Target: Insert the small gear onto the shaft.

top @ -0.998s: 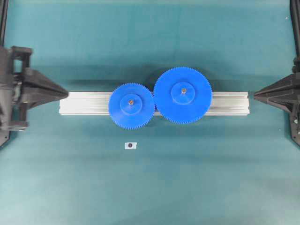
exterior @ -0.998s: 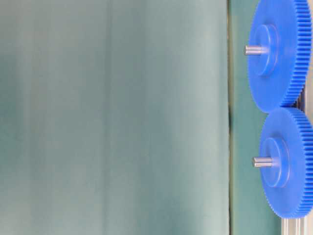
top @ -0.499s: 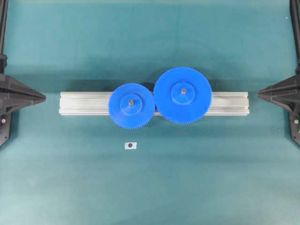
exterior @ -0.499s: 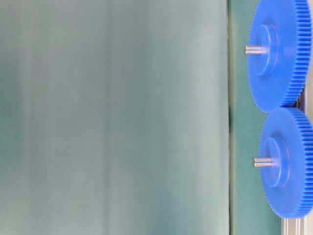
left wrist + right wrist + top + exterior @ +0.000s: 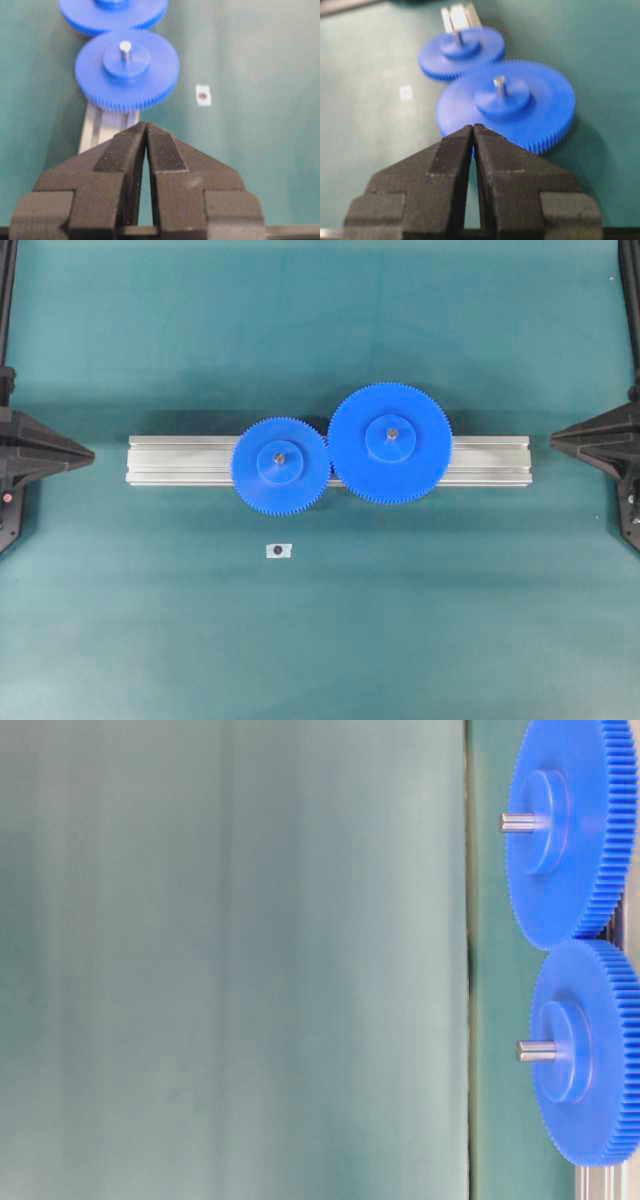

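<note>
Both my black grippers, left [image 5: 146,131] and right [image 5: 473,131], are pinched together, holding nothing. The small blue toothed plastic gear [image 5: 280,462] already sits on its thin grey metal shaft [image 5: 125,49]; best I stay clear without nudging it.

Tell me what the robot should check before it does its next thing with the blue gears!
1. Small gear sits on its shaft, pin poking through the hub: ok.
2. Small gear's teeth meet the large gear: ok.
3. Both gears rest on the metal rail: ok.
4. Left gripper jaws shut, holding nothing: ok.
5. Right gripper jaws shut, holding nothing: ok.
6. Small gear pushed all the way down: cannot tell.
</note>
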